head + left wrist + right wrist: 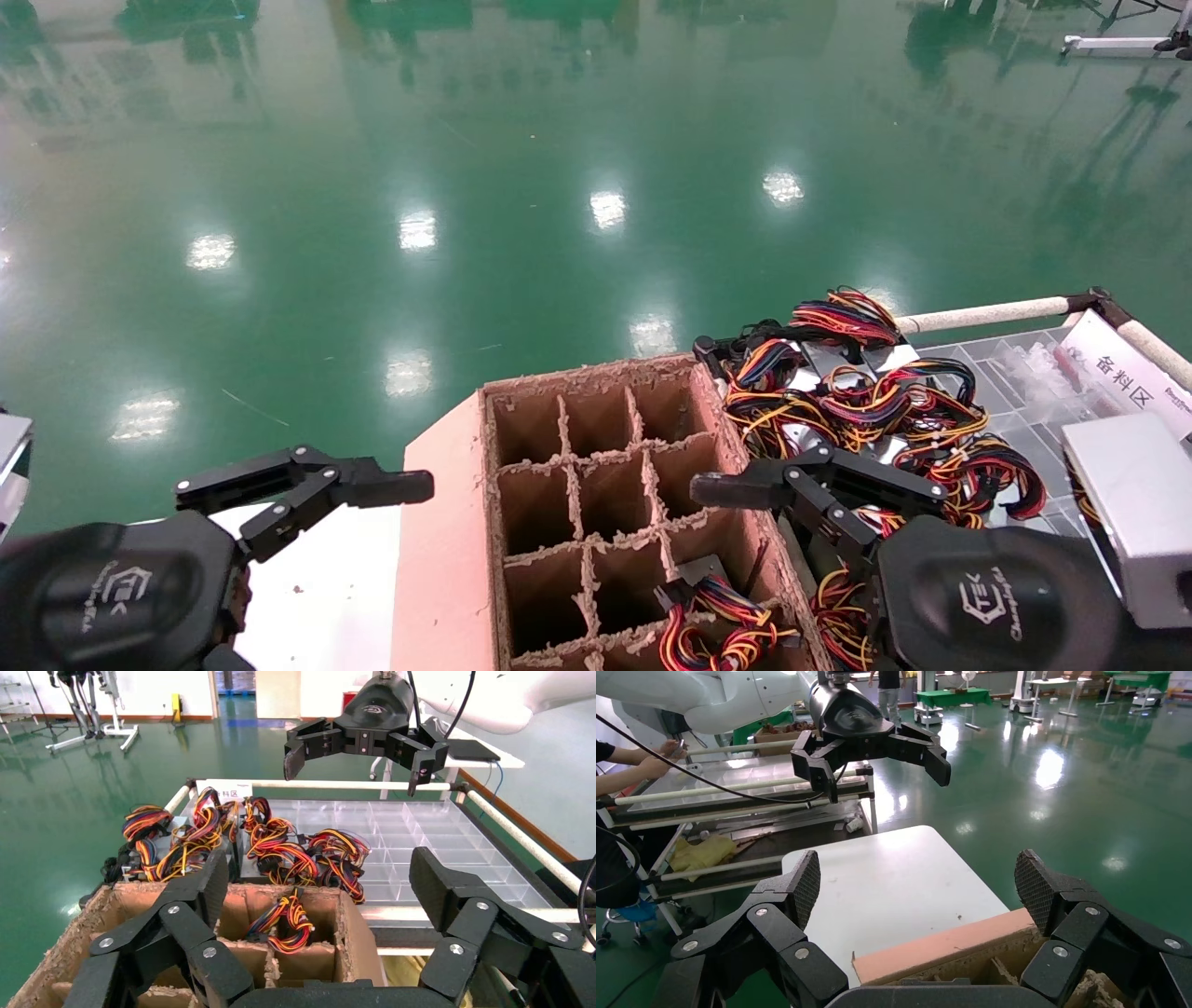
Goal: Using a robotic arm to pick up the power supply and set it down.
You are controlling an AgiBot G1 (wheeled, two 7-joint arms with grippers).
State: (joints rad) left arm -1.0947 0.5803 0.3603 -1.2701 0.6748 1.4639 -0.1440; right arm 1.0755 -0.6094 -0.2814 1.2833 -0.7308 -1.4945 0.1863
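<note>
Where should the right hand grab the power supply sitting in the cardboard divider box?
Judging by the pose, grip the power supply by its metal body, coming straight down with the right hand. The divider box walls block side approaches, and its loose wires would slip.

Floor [466,186]: glossy green, mirror-smooth, throwing back the ceiling lights.
Divider box [596,485]: brown corrugated cardboard, rough (edges ragged, crumbling).
Power supplies [819,373]: bare silver-grey metal, wires in shiny coloured plastic.
Tray [422,839]: clear, glossy plastic.
Table [898,881]: smooth matt white.
Right gripper [708,491]: matt black; pads [1033,888] finely textured.
</note>
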